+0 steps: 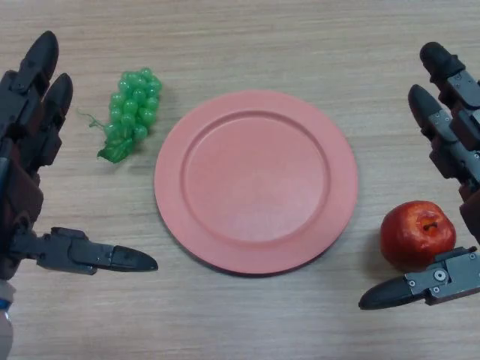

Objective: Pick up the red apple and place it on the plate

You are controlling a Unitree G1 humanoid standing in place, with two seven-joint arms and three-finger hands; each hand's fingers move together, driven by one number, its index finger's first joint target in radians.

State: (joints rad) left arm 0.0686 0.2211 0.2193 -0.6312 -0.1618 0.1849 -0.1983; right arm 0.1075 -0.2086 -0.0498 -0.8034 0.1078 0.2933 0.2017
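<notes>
A red apple [416, 234] sits on the wooden table at the right, just off the rim of a bare pink plate [256, 181] in the middle. My right hand [457, 142] is open above the apple: its fingers point up along the right edge above the fruit and its thumb [420, 288] stretches out to the left, and the apple lies on the table well below them without being held. At the left edge my left hand [30, 112] is open too, fingers straight, thumb [97, 256] pointing toward the plate, holding nothing.
A bunch of green grapes [132, 112] lies left of the plate, close to my left hand's fingers. Bare wooden tabletop [247, 37] stretches behind the plate and along the front.
</notes>
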